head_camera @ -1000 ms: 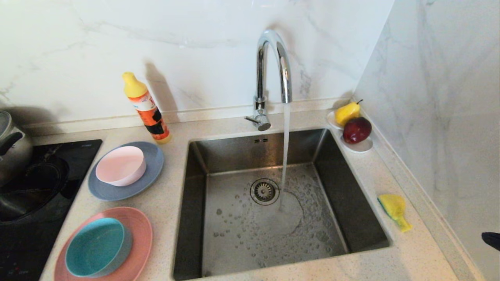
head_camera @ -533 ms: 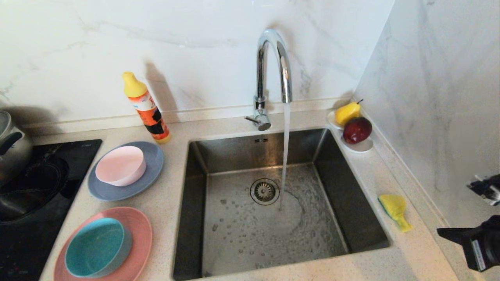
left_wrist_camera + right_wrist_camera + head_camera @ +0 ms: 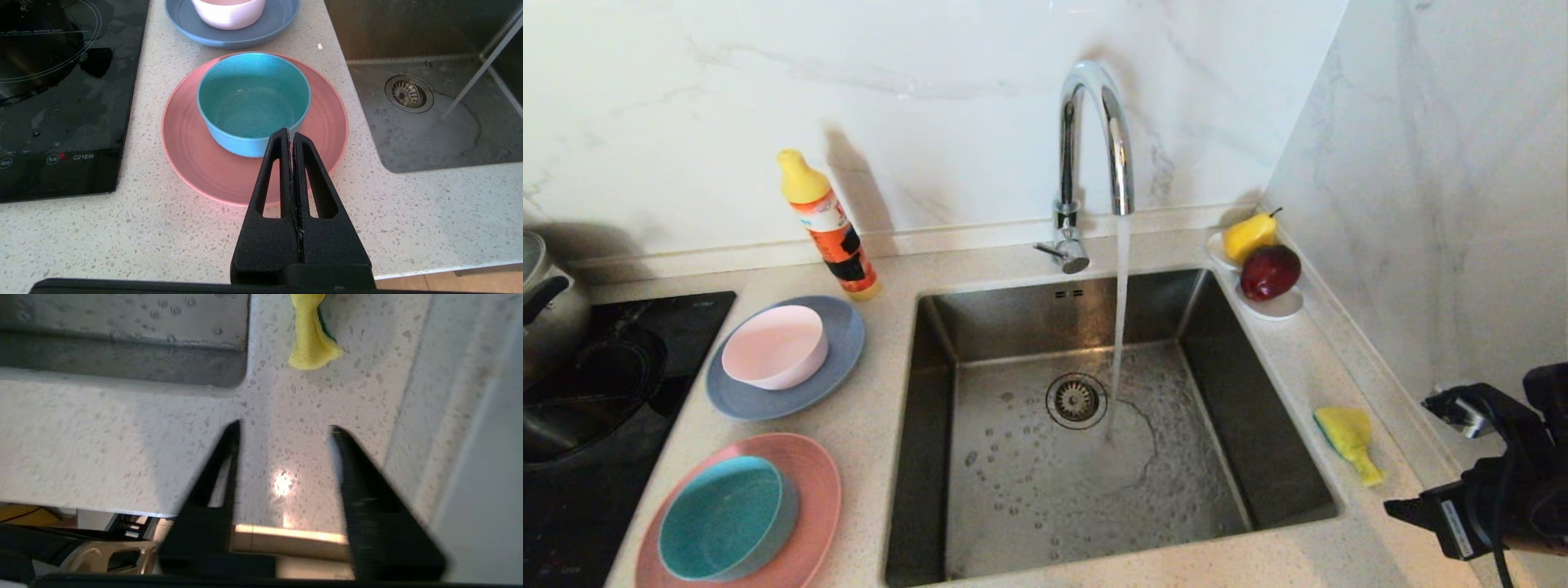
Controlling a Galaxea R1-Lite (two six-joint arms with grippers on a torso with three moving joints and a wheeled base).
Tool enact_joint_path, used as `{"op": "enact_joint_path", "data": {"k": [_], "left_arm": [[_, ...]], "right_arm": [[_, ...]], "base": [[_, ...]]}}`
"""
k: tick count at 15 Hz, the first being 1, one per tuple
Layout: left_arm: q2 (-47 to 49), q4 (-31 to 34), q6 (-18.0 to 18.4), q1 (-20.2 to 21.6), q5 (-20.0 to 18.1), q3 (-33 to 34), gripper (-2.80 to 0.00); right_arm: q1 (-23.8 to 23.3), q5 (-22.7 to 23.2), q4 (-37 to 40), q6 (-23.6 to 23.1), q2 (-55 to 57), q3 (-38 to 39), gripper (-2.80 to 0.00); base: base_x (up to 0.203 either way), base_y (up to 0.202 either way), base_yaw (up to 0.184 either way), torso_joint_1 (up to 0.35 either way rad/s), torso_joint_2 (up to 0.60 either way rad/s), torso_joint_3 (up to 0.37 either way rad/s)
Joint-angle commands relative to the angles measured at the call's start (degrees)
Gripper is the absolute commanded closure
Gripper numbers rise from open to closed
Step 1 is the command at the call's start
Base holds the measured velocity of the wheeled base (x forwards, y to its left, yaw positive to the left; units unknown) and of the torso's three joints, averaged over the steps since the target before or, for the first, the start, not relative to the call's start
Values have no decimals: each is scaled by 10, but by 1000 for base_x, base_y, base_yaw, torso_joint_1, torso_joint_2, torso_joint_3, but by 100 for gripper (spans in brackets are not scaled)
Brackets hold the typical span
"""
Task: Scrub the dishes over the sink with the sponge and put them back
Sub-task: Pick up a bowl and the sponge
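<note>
I take the sink as my landmark: water runs from the faucet at its back edge down beside the drain strainer. On the tabletop to the sink's right lies the sponge, yellow with a green layer, flat and untouched. My right hand sits at the sink's near right corner, over the speckled tabletop just short of the sponge; its fingers are spread apart with nothing between them. To the sink's left I see the dishes: the pale pink bowl sits in the grey-blue plate nearer the wall, and the teal bowl sits in the salmon-pink plate nearer me. My left hand hangs on that side of the sink, above the near rim of the salmon-pink plate, clenched tight on nothing. A detergent bottle stands behind the plates.
</note>
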Motion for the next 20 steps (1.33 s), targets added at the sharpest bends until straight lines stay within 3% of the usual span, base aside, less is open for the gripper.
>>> {"op": "enact_joint_path", "data": {"k": [1,11,15,20], "left_arm": [[0,0,0,0,0,0,0],[0,0,0,0,0,0,0],[0,0,0,0,0,0,0],[1,0,0,0,0,0,0]], "right_arm": [[0,-3,-5,0,30,3,-280],[-1,-15,-67,3,107,-7,-280],[-2,-24,-124,3,129,-3,-280],[-2,-26,-125,3,134,-28,-280]], "base": [[0,0,0,0,0,0],[0,0,0,0,0,0],[0,0,0,0,0,0],[0,0,0,0,0,0]]}}
